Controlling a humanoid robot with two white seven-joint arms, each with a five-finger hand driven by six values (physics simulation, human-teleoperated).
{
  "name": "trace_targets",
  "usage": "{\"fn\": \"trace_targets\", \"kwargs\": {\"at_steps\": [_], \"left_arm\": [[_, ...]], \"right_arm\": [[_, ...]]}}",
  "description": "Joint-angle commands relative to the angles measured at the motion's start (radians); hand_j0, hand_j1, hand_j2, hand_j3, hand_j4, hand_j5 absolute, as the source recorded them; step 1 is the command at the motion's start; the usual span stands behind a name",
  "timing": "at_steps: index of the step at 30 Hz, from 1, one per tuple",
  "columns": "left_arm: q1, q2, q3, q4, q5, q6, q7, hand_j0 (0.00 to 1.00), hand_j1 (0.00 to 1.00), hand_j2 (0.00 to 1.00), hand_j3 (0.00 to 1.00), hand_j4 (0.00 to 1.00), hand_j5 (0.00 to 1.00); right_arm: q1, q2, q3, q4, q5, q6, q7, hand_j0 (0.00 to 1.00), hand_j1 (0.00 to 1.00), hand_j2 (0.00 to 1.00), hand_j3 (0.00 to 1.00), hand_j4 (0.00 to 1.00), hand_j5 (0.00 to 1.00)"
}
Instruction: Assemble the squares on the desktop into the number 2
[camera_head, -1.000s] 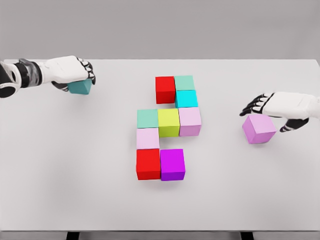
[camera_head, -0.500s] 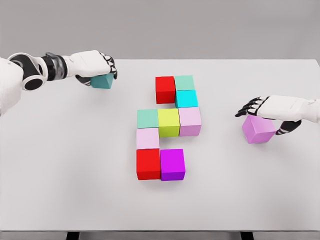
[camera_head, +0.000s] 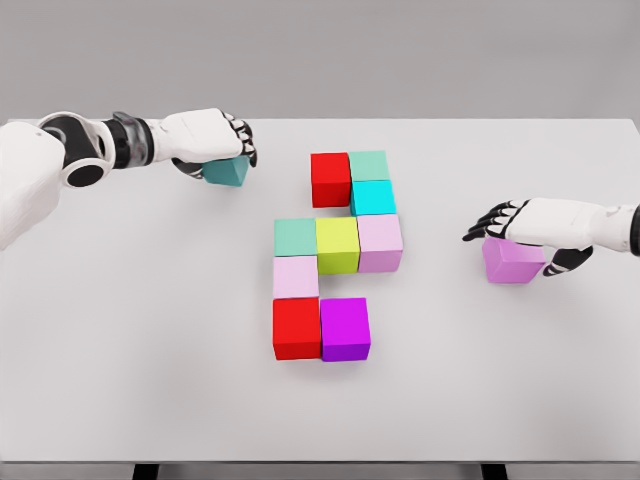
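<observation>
- Nearest the lower edge of the frame, a bare stretch of the white worktop (camera_head: 150, 400) is seen, with two dark supports just visible beneath its front edge.
- Slightly above that, at lower centre, a red cube (camera_head: 296, 328) and a magenta cube (camera_head: 345, 329) are set side by side, touching.
- Directly above the red one a pale pink cube (camera_head: 295, 277) is placed, and above that a mint green cube (camera_head: 295, 237).
- To the right of the mint green cube, a yellow-green cube (camera_head: 338, 245) and a light lilac cube (camera_head: 380, 243) are lined up in a touching row at mid-frame.
- At the right of the frame, the right hand (camera_head: 530, 228) is laid over a violet cube (camera_head: 512, 260); its fingers are still stretched out and open over the top, so the cube is not yet gripped. This cube sits well apart from the central group.
- Further back, a cyan cube (camera_head: 373, 198) is stacked in the pattern above the lilac one, and behind it a second red cube (camera_head: 330, 179) and a sea-green cube (camera_head: 369, 165) are set side by side.
- At the upper left, the left hand (camera_head: 215, 143) is closed over a teal cube (camera_head: 226, 171), which is held near the far row but apart from it.
</observation>
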Motion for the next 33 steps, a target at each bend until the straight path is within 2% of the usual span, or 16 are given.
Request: {"fn": "trace_targets", "kwargs": {"at_steps": [1,2,4,8,10,14,15,18,20,21,22,33], "left_arm": [[0.000,0.001,-0.001,-0.004,0.005,0.001,0.000,0.69,0.69,0.69,0.69,0.69,0.69],[0.000,0.001,-0.001,-0.004,0.005,0.001,0.000,0.69,0.69,0.69,0.69,0.69,0.69],[0.000,-0.001,-0.002,-0.007,0.005,0.001,0.000,0.70,0.70,0.70,0.70,0.70,0.70],[0.000,-0.001,-0.018,-0.018,0.005,0.001,0.000,0.72,0.72,0.72,0.72,0.72,0.72],[0.000,0.002,-0.021,-0.033,0.005,0.001,0.000,0.72,0.72,0.72,0.72,0.72,0.72],[0.000,0.004,-0.024,-0.040,0.006,0.001,0.000,0.72,0.72,0.72,0.72,0.72,0.72],[0.000,0.005,-0.025,-0.040,0.006,0.001,0.000,0.72,0.72,0.72,0.72,0.72,0.72],[0.002,0.011,-0.030,-0.058,0.006,0.001,0.000,0.72,0.72,0.72,0.72,0.72,0.72],[0.002,0.011,-0.032,-0.059,0.006,0.001,0.000,0.77,0.77,0.77,0.77,0.77,0.77],[0.002,0.011,-0.036,-0.059,0.006,0.001,0.000,0.85,0.85,0.85,0.85,0.85,0.85],[0.000,0.010,-0.042,-0.058,0.008,0.001,0.001,0.99,0.99,0.99,0.99,0.99,0.99],[-0.005,0.008,-0.036,-0.044,0.011,0.001,0.003,1.00,1.00,1.00,1.00,1.00,1.00]], "right_arm": [[0.000,0.001,-0.001,0.001,0.012,0.002,0.000,1.00,1.00,1.00,1.00,1.00,1.00],[0.000,0.000,-0.001,0.001,0.015,0.002,0.000,0.99,0.99,0.99,0.99,0.99,0.99],[0.005,0.000,-0.001,0.000,0.018,0.002,0.000,0.88,0.88,0.88,0.88,0.88,0.88],[0.009,0.000,-0.001,0.000,0.027,0.002,0.000,0.86,0.86,0.86,0.86,0.86,0.86],[0.009,-0.002,-0.001,0.000,0.027,0.002,0.000,0.79,0.79,0.79,0.79,0.79,0.79],[0.006,-0.002,-0.005,-0.002,0.027,0.002,0.000,0.75,0.75,0.75,0.75,0.75,0.75],[0.006,-0.003,-0.007,-0.002,0.026,0.002,0.000,0.71,0.71,0.71,0.71,0.71,0.71],[0.002,-0.005,-0.013,-0.005,0.018,0.002,0.000,0.70,0.70,0.70,0.70,0.70,0.70],[0.002,-0.016,-0.014,-0.031,0.015,0.002,0.000,0.70,0.70,0.70,0.70,0.70,0.70],[0.003,-0.019,-0.014,-0.046,0.014,0.002,0.000,0.70,0.70,0.70,0.70,0.70,0.70],[0.003,-0.022,-0.016,-0.056,0.014,0.002,0.000,0.70,0.70,0.70,0.70,0.70,0.70],[0.009,-0.085,-0.017,-0.175,0.011,0.002,0.000,0.69,0.69,0.69,0.69,0.69,0.69]]}}
